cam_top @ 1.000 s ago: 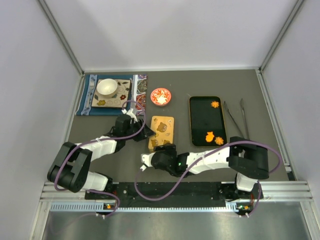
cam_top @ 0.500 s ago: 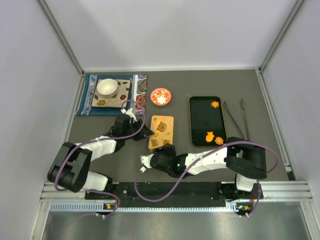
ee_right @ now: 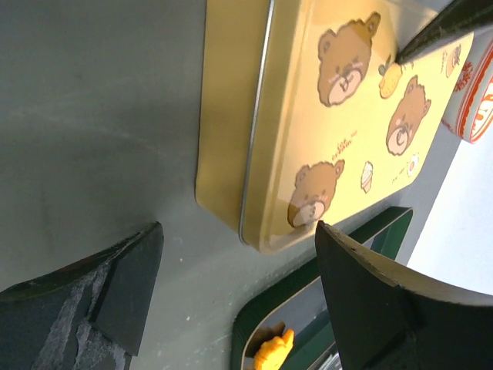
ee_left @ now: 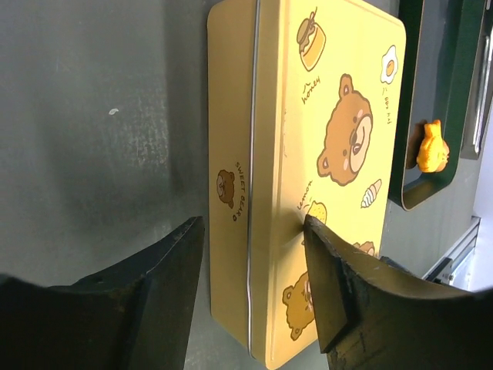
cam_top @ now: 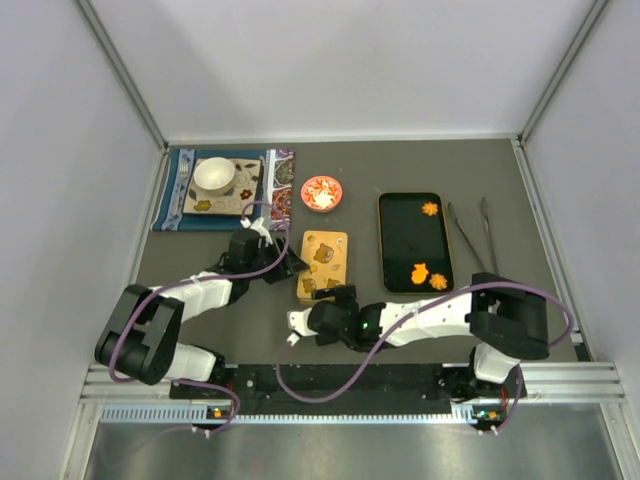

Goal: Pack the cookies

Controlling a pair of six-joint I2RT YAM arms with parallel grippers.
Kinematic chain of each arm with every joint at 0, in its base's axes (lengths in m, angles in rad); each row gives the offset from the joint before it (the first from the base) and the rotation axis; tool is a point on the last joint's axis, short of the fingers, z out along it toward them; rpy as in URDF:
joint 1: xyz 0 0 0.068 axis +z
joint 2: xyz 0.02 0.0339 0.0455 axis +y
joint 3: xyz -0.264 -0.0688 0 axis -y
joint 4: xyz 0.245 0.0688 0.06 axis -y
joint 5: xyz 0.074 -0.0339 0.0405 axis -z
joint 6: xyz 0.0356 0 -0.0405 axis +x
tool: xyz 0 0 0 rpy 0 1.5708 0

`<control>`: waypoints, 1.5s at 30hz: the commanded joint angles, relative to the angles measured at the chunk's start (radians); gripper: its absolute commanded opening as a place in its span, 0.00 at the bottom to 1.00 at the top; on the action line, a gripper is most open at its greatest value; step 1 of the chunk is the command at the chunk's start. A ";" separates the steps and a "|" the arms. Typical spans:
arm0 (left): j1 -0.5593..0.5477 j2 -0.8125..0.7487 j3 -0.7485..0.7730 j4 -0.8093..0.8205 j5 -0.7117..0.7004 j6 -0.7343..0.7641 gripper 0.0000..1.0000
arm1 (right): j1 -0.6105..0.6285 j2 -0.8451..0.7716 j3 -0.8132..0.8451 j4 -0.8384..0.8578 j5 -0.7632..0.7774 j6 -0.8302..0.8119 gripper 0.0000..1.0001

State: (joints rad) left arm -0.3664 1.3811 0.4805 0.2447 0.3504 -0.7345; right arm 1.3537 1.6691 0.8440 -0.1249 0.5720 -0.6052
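Three orange cookies (cam_top: 429, 208) (cam_top: 420, 271) (cam_top: 438, 281) lie on a black tray (cam_top: 400, 240). One cookie shows in the left wrist view (ee_left: 432, 146) and one in the right wrist view (ee_right: 271, 351). The black round cookie is not in view. A shut yellow bear tin (cam_top: 323, 262) lies left of the tray. My left gripper (cam_top: 289, 265) (ee_left: 250, 266) is open and straddles the tin's left long edge, one finger over the lid, one over the table. My right gripper (cam_top: 345, 298) (ee_right: 239, 270) is open and empty just off the tin's near end.
A red-and-white round dish (cam_top: 321, 193) stands behind the tin. A patterned mat (cam_top: 175, 205) with a white cup (cam_top: 214, 175) lies at the back left. Metal tongs (cam_top: 470, 235) lie right of the tray. Grey walls close in both sides.
My left gripper has opened a little at the tin's left edge. My right gripper has shifted slightly right at the tin's front end.
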 commanded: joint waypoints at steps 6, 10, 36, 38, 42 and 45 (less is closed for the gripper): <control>0.061 -0.076 0.066 -0.061 0.033 0.044 0.68 | -0.083 -0.170 0.050 -0.123 -0.131 0.073 0.81; 0.109 -0.112 0.118 -0.091 0.053 0.069 0.80 | -0.169 -0.267 0.090 -0.189 -0.211 0.113 0.82; 0.245 -0.137 0.501 -0.344 -0.157 0.471 0.99 | -1.162 -0.457 0.317 -0.275 -0.561 0.565 0.99; 0.245 -0.132 0.518 -0.344 -0.183 0.544 0.99 | -1.220 -0.462 0.314 -0.283 -0.590 0.579 0.99; 0.250 -0.143 0.535 -0.347 -0.238 0.619 0.99 | -1.280 -0.466 0.319 -0.282 -0.589 0.591 0.99; 0.251 -0.178 0.530 -0.332 -0.243 0.662 0.99 | -1.295 -0.477 0.328 -0.274 -0.552 0.593 0.99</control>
State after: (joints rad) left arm -0.1219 1.2480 0.9722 -0.1234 0.1535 -0.1757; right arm 0.0803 1.2366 1.1110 -0.4160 0.0090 -0.0391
